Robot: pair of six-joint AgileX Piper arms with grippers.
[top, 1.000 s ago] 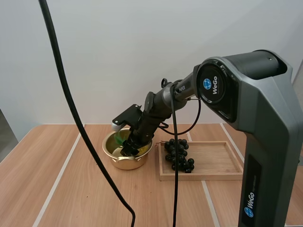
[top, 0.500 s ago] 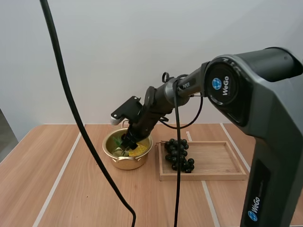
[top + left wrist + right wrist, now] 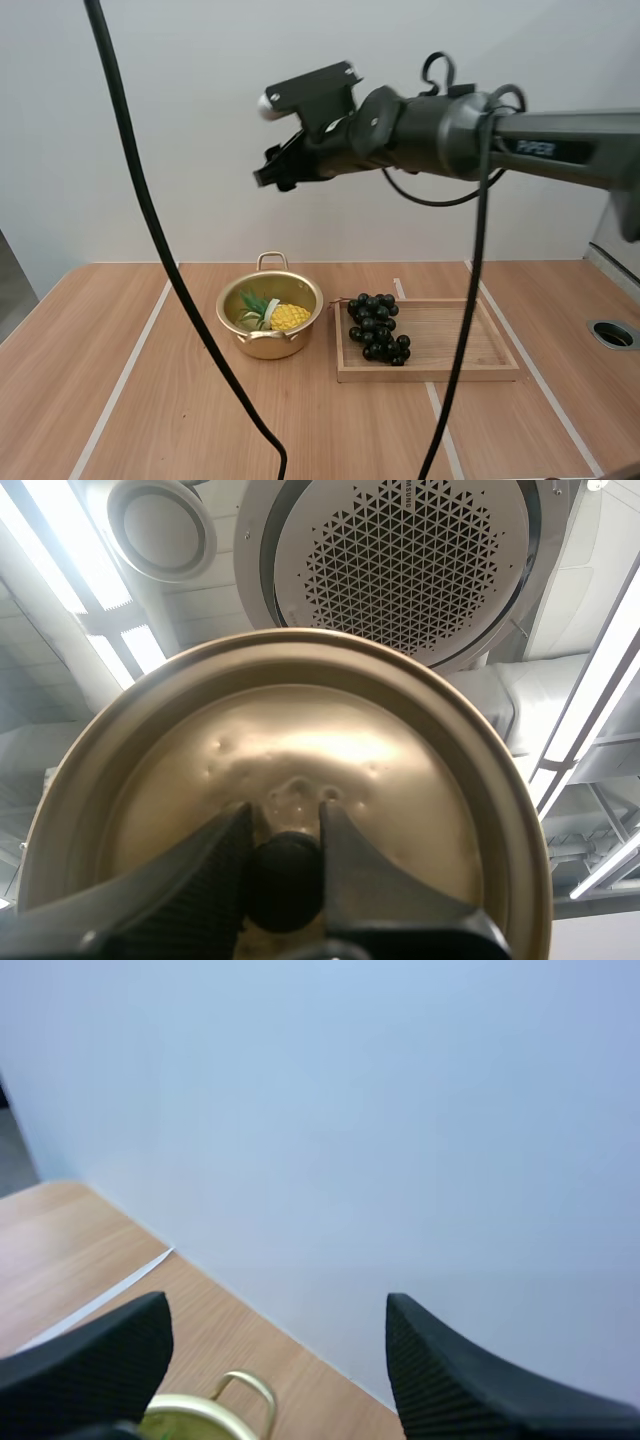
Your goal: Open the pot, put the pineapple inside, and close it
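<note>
The pineapple (image 3: 287, 317) lies inside the uncovered pot (image 3: 268, 346), the right gripper (image 3: 268, 174) hangs high above the pot with fingers spread wide, and the left gripper (image 3: 285, 822) pinches the lid (image 3: 300, 730) by its knob (image 3: 283, 880) (grapes (image 3: 375, 325) on a tray (image 3: 455, 338) beside the pot)

The pineapple (image 3: 288, 317) lies in the open pot (image 3: 266, 346) beside the tray (image 3: 452, 338) of grapes (image 3: 376, 326), right gripper (image 3: 266, 175) high above.

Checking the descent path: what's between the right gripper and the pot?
Nothing. In the high view the right gripper hangs high above the pot, with only air between them; the pineapple lies inside the open pot.
</note>
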